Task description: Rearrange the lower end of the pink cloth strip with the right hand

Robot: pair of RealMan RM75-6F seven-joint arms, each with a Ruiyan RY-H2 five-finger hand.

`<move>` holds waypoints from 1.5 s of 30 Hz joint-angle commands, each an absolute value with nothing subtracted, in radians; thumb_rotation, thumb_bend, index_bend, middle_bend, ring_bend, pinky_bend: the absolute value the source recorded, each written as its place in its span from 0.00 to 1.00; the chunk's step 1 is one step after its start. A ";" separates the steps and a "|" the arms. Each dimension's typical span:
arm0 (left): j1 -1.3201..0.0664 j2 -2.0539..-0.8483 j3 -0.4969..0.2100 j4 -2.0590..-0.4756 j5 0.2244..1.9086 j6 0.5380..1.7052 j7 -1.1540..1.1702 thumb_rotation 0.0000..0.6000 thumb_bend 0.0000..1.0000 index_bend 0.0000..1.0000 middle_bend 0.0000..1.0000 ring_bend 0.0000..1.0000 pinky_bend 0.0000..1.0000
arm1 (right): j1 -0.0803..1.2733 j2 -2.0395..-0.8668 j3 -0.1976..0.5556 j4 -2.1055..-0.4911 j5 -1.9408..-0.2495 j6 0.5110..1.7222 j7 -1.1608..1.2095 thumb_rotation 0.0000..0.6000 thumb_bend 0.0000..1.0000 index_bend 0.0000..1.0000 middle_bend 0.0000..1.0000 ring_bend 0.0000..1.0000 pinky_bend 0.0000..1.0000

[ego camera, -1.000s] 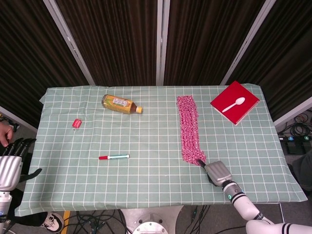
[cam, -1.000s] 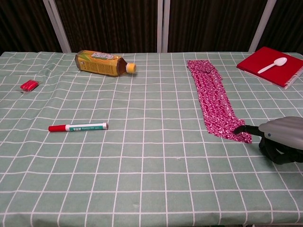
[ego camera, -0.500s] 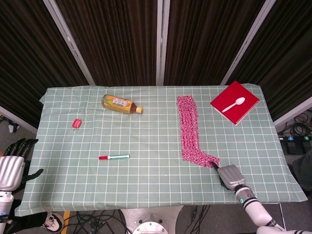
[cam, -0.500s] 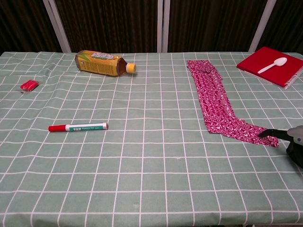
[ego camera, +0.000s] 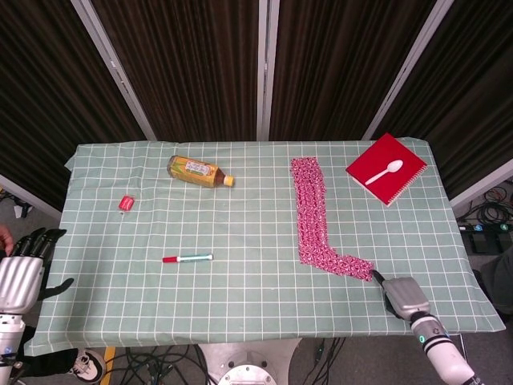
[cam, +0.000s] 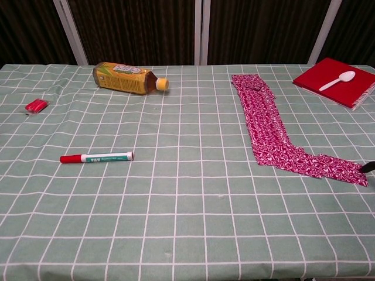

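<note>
The right hand [ego camera: 403, 293] sits at the table's near right edge, touching the tip of the long pink patterned cloth strip [ego camera: 314, 216]; whether it pinches the cloth, I cannot tell. The strip's lower end bends right. Next, probably drag the end farther right. Green checked tablecloth [ego camera: 240, 297], dark curtains [ego camera: 192, 64] behind.

The right hand [ego camera: 403, 295] is cased in a silver-grey shell with black fingers [ego camera: 378, 278]; a green light is seen on its white wrist. The left hand [ego camera: 22, 271] is likewise silver-backed, with black fingers.
</note>
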State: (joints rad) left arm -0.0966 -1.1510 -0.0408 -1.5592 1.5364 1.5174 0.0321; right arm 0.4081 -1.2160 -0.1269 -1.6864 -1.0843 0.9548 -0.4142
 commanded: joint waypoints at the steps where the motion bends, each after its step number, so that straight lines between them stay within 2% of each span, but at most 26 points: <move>1: -0.096 -1.150 -0.040 -1.560 1.538 1.520 0.034 1.00 0.09 0.15 0.16 0.10 0.19 | 0.400 -1.208 -0.123 -1.689 -1.098 0.964 -0.395 1.00 1.00 0.11 0.92 0.82 0.74; 9: -0.096 -1.150 -0.040 -1.563 1.538 1.521 0.038 1.00 0.10 0.15 0.16 0.10 0.19 | 0.416 -1.234 -0.102 -1.688 -1.143 0.947 -0.377 1.00 1.00 0.07 0.92 0.82 0.74; 21: -0.095 -1.148 -0.042 -1.558 1.529 1.516 0.030 1.00 0.10 0.15 0.16 0.10 0.19 | 0.483 -1.277 -0.081 -1.668 -1.028 0.854 -0.450 1.00 1.00 0.05 0.92 0.82 0.74; 36: -0.098 -1.151 -0.039 -1.560 1.536 1.513 0.038 1.00 0.09 0.15 0.16 0.10 0.19 | 0.468 -1.221 -0.119 -1.688 -0.987 0.861 -0.437 1.00 1.00 0.07 0.92 0.82 0.74; 45: -0.100 -1.149 -0.039 -1.568 1.540 1.515 0.047 1.00 0.09 0.15 0.16 0.10 0.19 | 0.438 -1.204 -0.103 -1.713 -1.091 0.929 -0.364 1.00 1.00 0.07 0.92 0.82 0.74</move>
